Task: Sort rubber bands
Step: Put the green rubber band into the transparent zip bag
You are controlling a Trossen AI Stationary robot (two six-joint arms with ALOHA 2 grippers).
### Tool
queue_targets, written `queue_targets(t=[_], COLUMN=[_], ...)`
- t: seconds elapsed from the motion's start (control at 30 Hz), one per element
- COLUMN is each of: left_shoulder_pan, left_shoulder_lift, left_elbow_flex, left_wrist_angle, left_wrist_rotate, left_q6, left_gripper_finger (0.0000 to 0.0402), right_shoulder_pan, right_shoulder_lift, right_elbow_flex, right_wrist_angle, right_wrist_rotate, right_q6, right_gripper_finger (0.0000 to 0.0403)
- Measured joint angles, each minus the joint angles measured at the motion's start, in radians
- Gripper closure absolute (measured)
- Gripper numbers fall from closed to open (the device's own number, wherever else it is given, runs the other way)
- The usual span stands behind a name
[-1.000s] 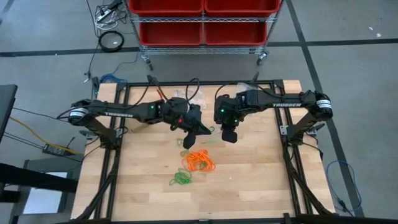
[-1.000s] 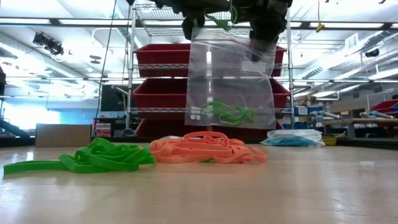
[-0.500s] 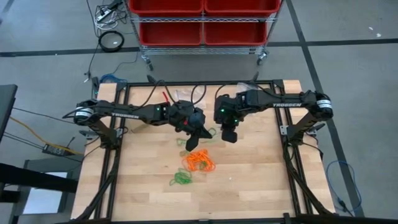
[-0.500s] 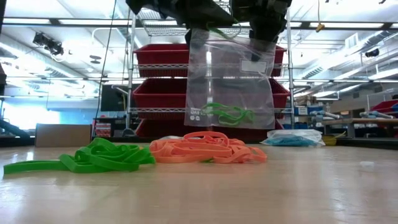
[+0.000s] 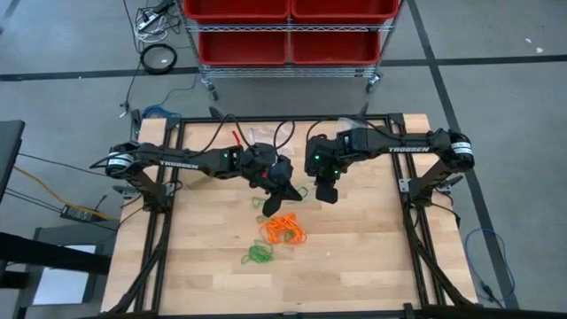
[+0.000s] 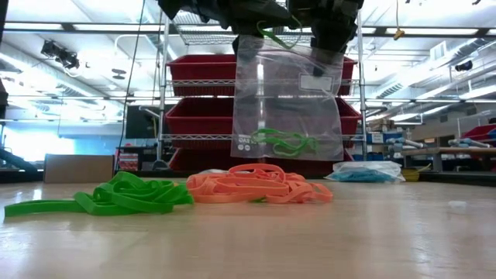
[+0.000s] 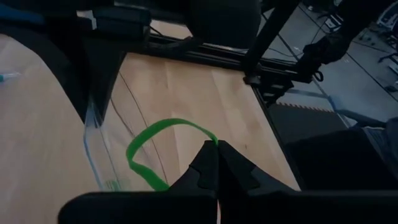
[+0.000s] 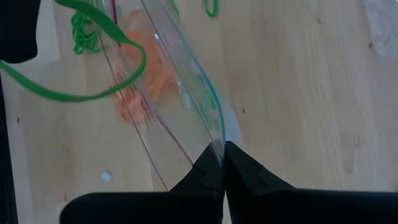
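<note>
left gripper (image 7: 217, 144) pinches a green band (image 7: 151, 138) at the bag's mouth | right gripper (image 8: 222, 147) clamped on clear bag (image 6: 287, 101) rim — bag hangs above table (image 5: 372, 239); green bands inside | orange clump (image 5: 283, 229), green clump (image 5: 259, 255) on table — near bag

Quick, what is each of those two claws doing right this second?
Left gripper: shut on a green rubber band, at the bag's mouth.
Right gripper: shut on the clear plastic bag, holding it up above the table.

"TROSSEN" on left arm (image 5: 177, 163), "TROSSEN" on right arm (image 5: 400, 149)
</note>
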Motion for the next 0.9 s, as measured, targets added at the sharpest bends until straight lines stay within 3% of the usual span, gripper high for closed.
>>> queue_targets(t=[0.47, 0.57, 0.9], left_shoulder_pan=[0.041, 0.051, 0.047], left_shoulder_lift=[0.000, 0.000, 0.000], left_elbow_flex=[0.023, 0.051, 0.095], left_wrist_angle=[-0.014, -0.068, -0.235], left_wrist_rotate=[-0.100, -0.140, -0.128], left_q6=[0.000, 0.004, 0.007], left_gripper_finger=[0.0388, 0.0387, 0.0385], right_shoulder_pan=[0.000, 0.000, 0.000], right_shoulder_lift=[0.000, 0.000, 0.000], right_elbow_flex=[0.000, 0.000, 0.000], right_wrist_angle=[0.000, 0.000, 0.001], right_wrist_rotate=[0.000, 0.000, 0.000], right_q6=[0.000, 0.000, -0.006], right_gripper_finger=[0.0403, 0.0403, 0.0403])
